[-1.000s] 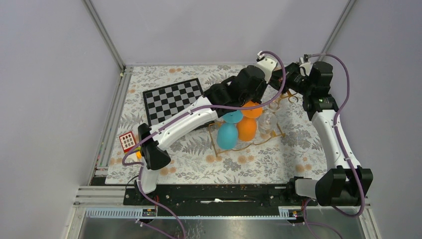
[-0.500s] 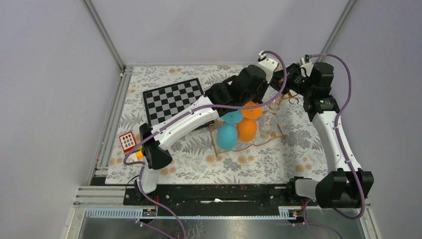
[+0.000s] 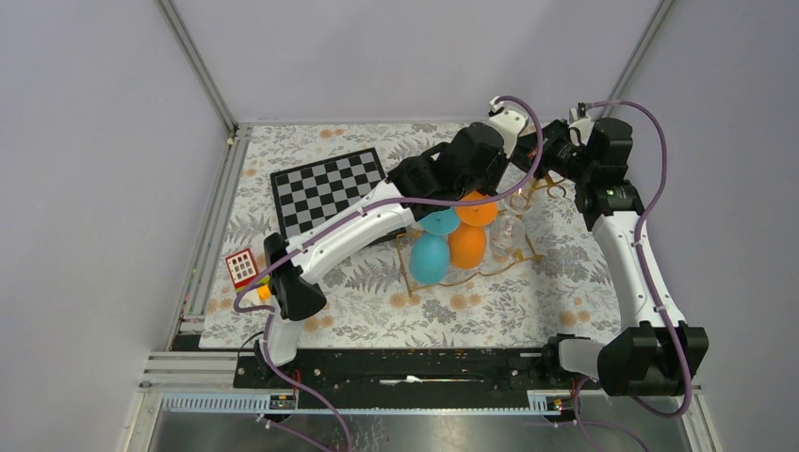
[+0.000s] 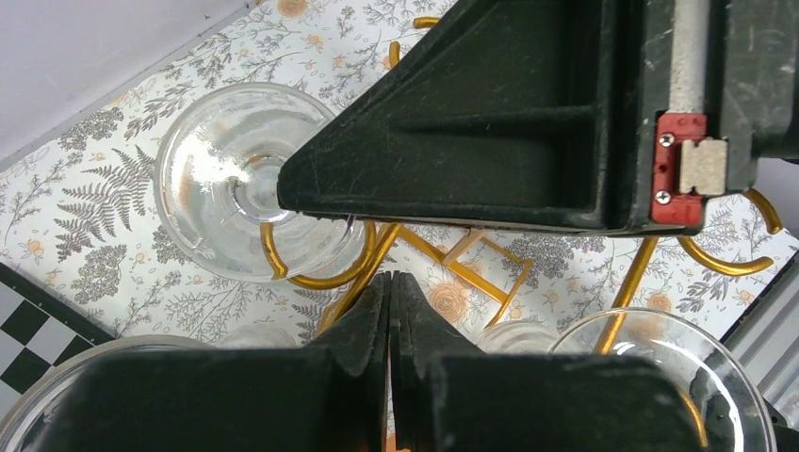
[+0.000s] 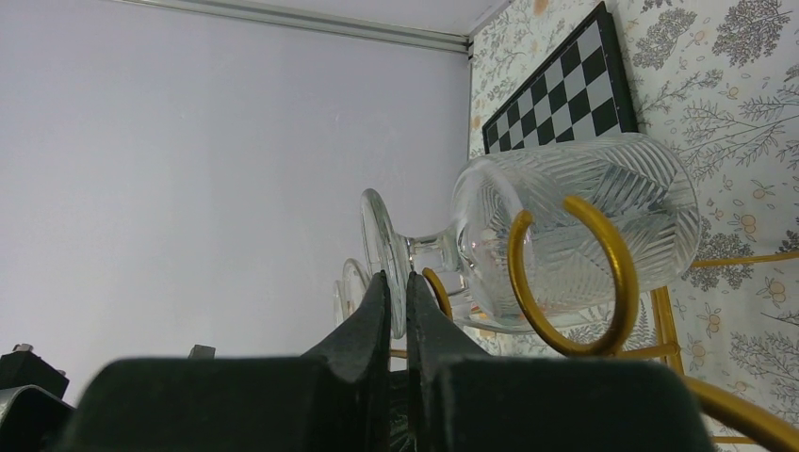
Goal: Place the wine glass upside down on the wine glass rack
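In the right wrist view my right gripper (image 5: 394,282) is shut on the rim of the foot of a clear cut-pattern wine glass (image 5: 584,202). The glass hangs foot up with its bowl toward the table, behind a curled loop of the gold wine glass rack (image 5: 565,273). My left gripper (image 4: 389,278) is shut on nothing and hovers over the rack's rails (image 4: 350,282), just under the right gripper's black body (image 4: 509,122). In the top view both wrists crowd over the rack's (image 3: 471,275) far end.
A blue glass (image 3: 430,256), an orange glass (image 3: 466,243) and a clear one (image 3: 504,231) hang upside down in the rack. A chessboard (image 3: 328,190) lies to its left. A small red-and-white block (image 3: 243,267) sits near the left arm's elbow.
The right arm has shifted very slightly. Both grippers stay shut and the glass stays in the right one.
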Motion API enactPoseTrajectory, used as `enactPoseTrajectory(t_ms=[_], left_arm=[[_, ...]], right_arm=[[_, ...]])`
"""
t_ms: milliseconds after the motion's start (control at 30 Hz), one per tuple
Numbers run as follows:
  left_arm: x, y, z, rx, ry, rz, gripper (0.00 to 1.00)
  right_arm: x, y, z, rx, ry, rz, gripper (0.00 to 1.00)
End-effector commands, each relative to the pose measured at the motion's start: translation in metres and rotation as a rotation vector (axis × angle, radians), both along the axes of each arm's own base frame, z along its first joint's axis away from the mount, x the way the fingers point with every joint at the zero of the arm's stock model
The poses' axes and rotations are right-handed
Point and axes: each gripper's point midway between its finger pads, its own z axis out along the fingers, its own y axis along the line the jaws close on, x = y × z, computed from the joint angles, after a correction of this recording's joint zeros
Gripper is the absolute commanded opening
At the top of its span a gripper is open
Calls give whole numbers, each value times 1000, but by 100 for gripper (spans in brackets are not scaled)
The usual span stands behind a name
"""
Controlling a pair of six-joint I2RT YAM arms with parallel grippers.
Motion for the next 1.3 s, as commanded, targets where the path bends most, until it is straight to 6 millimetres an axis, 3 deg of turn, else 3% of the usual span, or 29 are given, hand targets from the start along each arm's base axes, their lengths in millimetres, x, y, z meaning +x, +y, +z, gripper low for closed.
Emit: enactPoseTrajectory(t_ms=[0,567,1100,1133,1167,1267], left_arm=[[81,68,30,-3,-130,305,0],[89,74,28,4,-122,314,0],[93,78,25,12,-118,327,0],[83,92,59,-41,-150,334,0],[93,82,29,13,-121,334,0],[96,82,23,38,-116,341,0]], right_arm=[[-72,26,-51,11,281,227,0],[-92,30,-67,19,327,269,0],[-108,35,-69,38,343,296,0],[-108,35,-70,37,343,295,0],[-109,35,-70,36,344,294,0],[-110,35,-74,31,354,298,0]])
